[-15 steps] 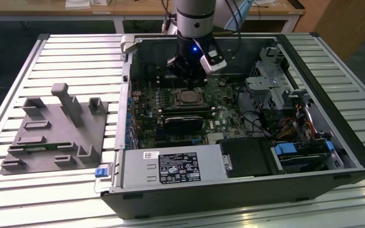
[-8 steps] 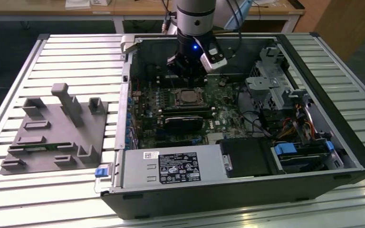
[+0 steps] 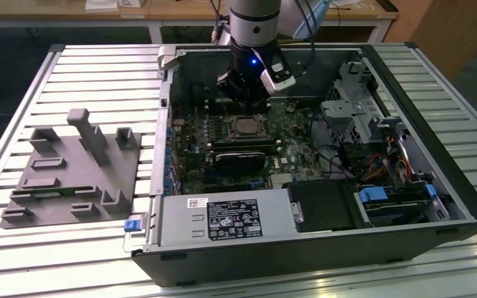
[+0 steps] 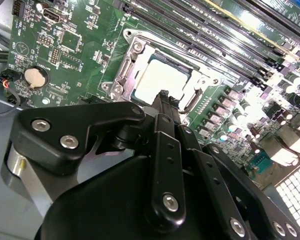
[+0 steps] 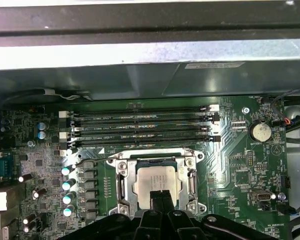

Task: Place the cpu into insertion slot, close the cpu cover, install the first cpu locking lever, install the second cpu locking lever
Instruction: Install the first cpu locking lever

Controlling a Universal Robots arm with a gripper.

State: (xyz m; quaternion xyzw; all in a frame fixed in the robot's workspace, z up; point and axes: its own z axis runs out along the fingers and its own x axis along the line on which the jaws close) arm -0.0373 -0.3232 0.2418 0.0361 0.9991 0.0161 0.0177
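Second wrist view: the gripper has its two black fingers pressed together, with no gap visible at the tips and nothing held between them. The joined tips stand over one edge of the cpu; whether they touch its top cannot be told. In the first wrist view a thin seam separates the tips, which overlap the chip's nearer edge.

The cpu sits in the insertion slot. The cpu cover lies flat around it, and the chip shows through the cover's central window. A bent wire lever lies just beside the frame; whether it is latched cannot be told.

The socket is mounted on a green motherboard. Beyond the socket run four long black memory slots, and a coin cell is seated near the board's edge.

In the exterior view the board lies inside an open computer case, which rests on its side. A labelled power supply occupies the case's near end. The case rests on a slatted metal table. On the exterior view's left, well apart from the case, stands a grey fixture tray. The arm descends vertically into the case. Behind the table is a wooden desk.

The cpu top is a flat, pale silver-grey square, glaring bright in the second wrist view, framed on all sides by silver metal.
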